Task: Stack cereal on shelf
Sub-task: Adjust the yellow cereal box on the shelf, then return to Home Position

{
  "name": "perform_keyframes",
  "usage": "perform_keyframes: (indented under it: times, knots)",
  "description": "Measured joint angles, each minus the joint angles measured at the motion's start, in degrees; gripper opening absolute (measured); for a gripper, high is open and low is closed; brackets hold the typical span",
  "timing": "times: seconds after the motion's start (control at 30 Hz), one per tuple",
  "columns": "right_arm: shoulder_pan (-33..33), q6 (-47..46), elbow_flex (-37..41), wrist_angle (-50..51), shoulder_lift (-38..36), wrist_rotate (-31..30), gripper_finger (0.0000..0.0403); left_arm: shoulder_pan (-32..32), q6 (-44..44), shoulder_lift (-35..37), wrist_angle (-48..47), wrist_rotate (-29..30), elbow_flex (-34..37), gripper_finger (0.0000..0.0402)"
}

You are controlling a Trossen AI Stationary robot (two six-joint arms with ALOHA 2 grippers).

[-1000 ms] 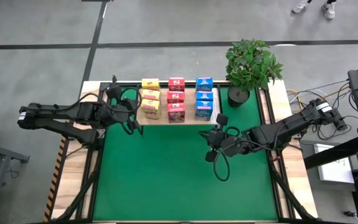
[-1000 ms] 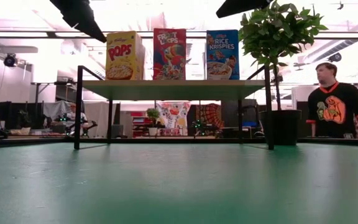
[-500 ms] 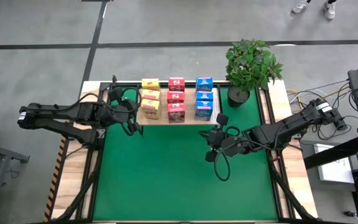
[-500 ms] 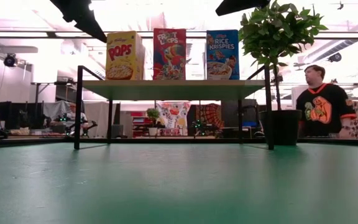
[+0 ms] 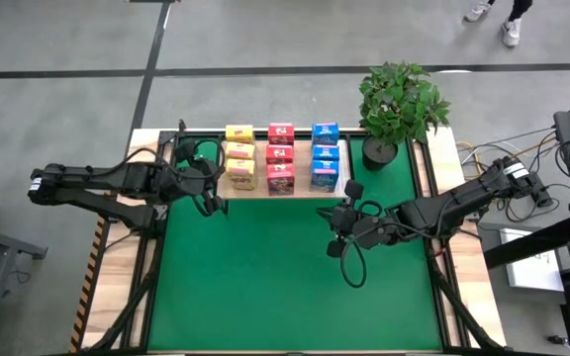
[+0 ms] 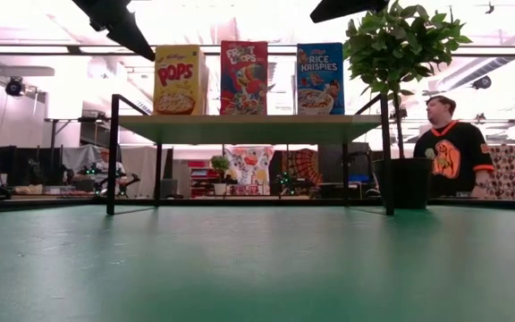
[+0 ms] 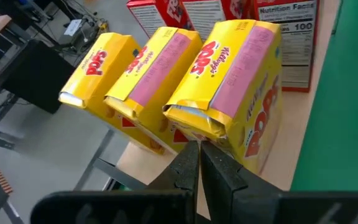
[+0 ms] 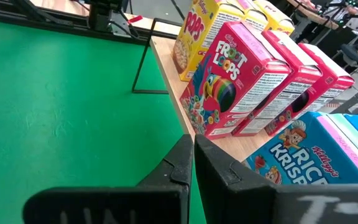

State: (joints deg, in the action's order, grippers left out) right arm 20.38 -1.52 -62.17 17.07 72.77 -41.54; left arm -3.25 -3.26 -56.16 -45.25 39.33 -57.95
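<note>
All nine cereal boxes (image 5: 279, 158) are seen ranged in three columns on the shelf (image 5: 336, 183) at the desk's far edge; stacking is judged complete. Left hand (image 5: 209, 190) and right hand (image 5: 342, 229) are closed, empty, beside the shelf.

Overhead looks straight down, low looks level, wrists close; all share the shelf (image 5: 283, 188).

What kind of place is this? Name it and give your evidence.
Most likely a robotics lab or workshop. Two arms work at a green mat beside a shelf of cereal boxes; behind it stand desks cluttered with equipment, and a person is nearby.
</note>
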Motion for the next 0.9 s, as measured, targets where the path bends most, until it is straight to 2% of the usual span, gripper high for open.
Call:
perform_keyframes:
  times: [0.1, 0.4, 0.5, 0.67, 0.9]
  knots:
    - [0.0, 0.0, 0.0, 0.0, 0.0, 0.0, 0.0009, -0.3, -0.4, 0.0, 0.0, -1.4, 0.0, 0.0000]
    - [0.0, 0.0, 0.0, 0.0, 0.0, 0.0, 0.0009, -0.5, -0.2, 0.0, 0.0, -0.7, 0.0, 0.0000]
    - [0.0, 0.0, 0.0, 0.0, 0.0, 0.0, 0.0009, -0.5, 1.8, 0.0, -0.4, 3.7, 0.0, 0.0000]
    - [0.0, 0.0, 0.0, 0.0, 0.0, 0.0, 0.0009, 0.0, 7.2, 0.0, -0.7, 16.2, 0.0, 0.0000]
    - [0.0, 0.0, 0.0, 0.0, 0.0, 0.1, 0.0009, 2.1, 13.1, 0.0, 2.5, 17.1, 0.0, 0.0000]
